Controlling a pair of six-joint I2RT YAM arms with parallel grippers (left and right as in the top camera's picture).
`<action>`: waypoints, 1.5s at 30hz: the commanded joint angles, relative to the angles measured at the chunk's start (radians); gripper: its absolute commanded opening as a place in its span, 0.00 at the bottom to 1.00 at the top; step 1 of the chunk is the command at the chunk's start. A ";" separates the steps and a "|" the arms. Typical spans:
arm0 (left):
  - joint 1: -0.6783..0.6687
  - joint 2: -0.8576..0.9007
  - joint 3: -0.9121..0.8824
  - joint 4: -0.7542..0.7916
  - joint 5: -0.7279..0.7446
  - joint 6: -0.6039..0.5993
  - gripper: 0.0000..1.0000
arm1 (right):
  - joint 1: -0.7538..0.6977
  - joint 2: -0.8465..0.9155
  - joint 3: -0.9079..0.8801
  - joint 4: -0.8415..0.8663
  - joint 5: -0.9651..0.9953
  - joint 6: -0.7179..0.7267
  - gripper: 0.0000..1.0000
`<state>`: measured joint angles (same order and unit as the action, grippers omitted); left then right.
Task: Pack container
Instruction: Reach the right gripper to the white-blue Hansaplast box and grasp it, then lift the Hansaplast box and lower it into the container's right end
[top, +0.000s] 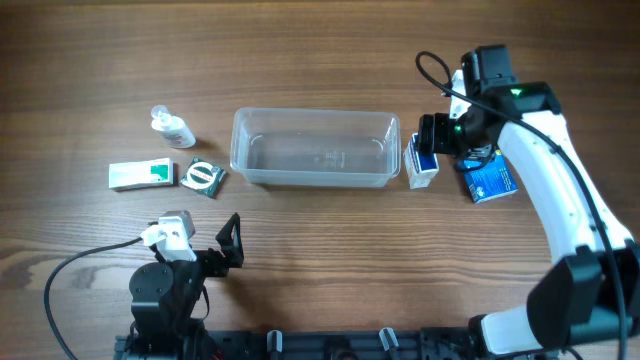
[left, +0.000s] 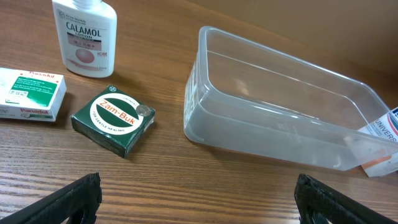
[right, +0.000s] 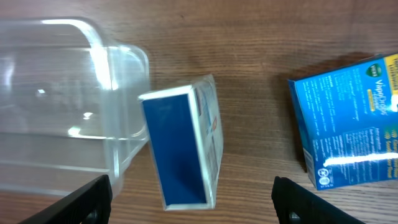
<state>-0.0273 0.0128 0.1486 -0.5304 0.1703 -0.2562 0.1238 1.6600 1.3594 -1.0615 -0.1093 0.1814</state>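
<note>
The clear plastic container (top: 314, 148) lies mid-table and is empty; it also shows in the left wrist view (left: 280, 118) and the right wrist view (right: 56, 99). A white and dark-blue box (top: 420, 165) stands on edge against its right end, seen below my right gripper (right: 189, 199), which is open and above it (right: 183, 149). A bright blue box (top: 490, 178) lies further right (right: 345, 118). My left gripper (top: 205, 250) is open and empty near the front edge (left: 198, 199).
Left of the container lie a dark green Zam-Buk box (top: 204, 177) (left: 113, 120), a white and green box (top: 141, 175) (left: 31, 93) and a small calamine bottle (top: 170, 126) (left: 85, 34).
</note>
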 joint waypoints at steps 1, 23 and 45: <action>-0.004 -0.010 -0.002 0.004 0.004 0.013 1.00 | 0.022 0.058 0.011 0.004 0.021 0.008 0.82; -0.004 -0.010 -0.002 0.004 0.004 0.013 1.00 | 0.050 0.117 0.001 0.026 0.153 0.083 0.39; -0.004 -0.010 -0.002 0.003 0.004 0.013 1.00 | 0.195 -0.328 0.179 -0.071 0.138 0.163 0.23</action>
<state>-0.0273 0.0128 0.1482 -0.5304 0.1703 -0.2562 0.2569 1.3895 1.5276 -1.1439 0.0822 0.2863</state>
